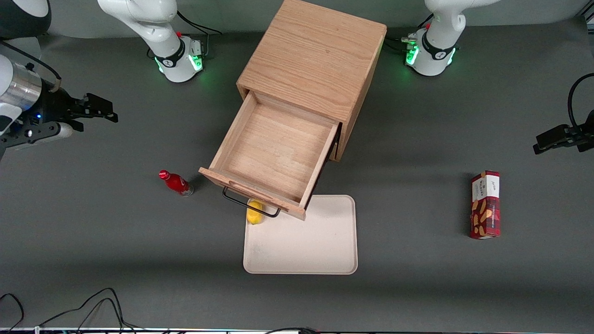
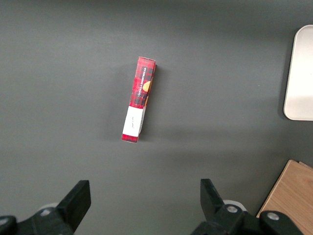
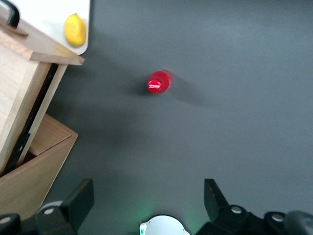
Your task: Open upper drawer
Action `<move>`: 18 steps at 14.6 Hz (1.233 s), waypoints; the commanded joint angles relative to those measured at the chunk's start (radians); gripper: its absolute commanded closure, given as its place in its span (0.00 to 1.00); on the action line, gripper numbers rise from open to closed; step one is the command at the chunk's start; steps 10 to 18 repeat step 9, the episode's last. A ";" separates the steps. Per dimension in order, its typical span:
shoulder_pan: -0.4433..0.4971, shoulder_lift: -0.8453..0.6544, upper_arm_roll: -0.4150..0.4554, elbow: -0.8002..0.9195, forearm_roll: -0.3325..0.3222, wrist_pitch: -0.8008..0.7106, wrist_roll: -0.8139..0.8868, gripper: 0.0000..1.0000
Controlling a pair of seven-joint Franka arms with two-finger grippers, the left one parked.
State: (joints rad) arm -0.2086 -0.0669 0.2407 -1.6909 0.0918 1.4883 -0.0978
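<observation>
**A:** Start with the big piece. The cabinet stands mid-table, and its upper drawer is pulled far out toward the front camera, the box bare inside, the black handle hanging over the edge of the cream tray.

**B:** So is your job done?

**A:** I'd judge so. You have nothing left to pull. Your gripper hangs well apart from the cabinet, toward the working arm's end of the table, fingers spread wide and holding nothing. If you move at all, lift clear and keep away from the drawer front, so a stray nudge doesn't slide it back.

**B:** Anything near your path?

**A:** The red bottle stands between your gripper and the drawer, nearer the drawer. Go above it, not through it. The snack box lies toward the parked arm's end, no trouble.

**B:** What can't you make out?

**A:** The lemon on the tray is partly covered by the handle and drawer front. The bottom drawer is hidden under the open one.
</observation>
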 commanded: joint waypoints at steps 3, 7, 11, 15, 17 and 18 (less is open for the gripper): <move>-0.005 -0.091 0.012 -0.036 -0.026 0.042 0.146 0.00; 0.170 -0.071 -0.131 -0.029 -0.040 0.033 0.187 0.00; 0.257 -0.077 -0.217 -0.030 -0.043 0.021 0.187 0.00; 0.257 -0.077 -0.217 -0.030 -0.043 0.021 0.187 0.00; 0.257 -0.077 -0.217 -0.030 -0.043 0.021 0.187 0.00; 0.257 -0.077 -0.217 -0.030 -0.043 0.021 0.187 0.00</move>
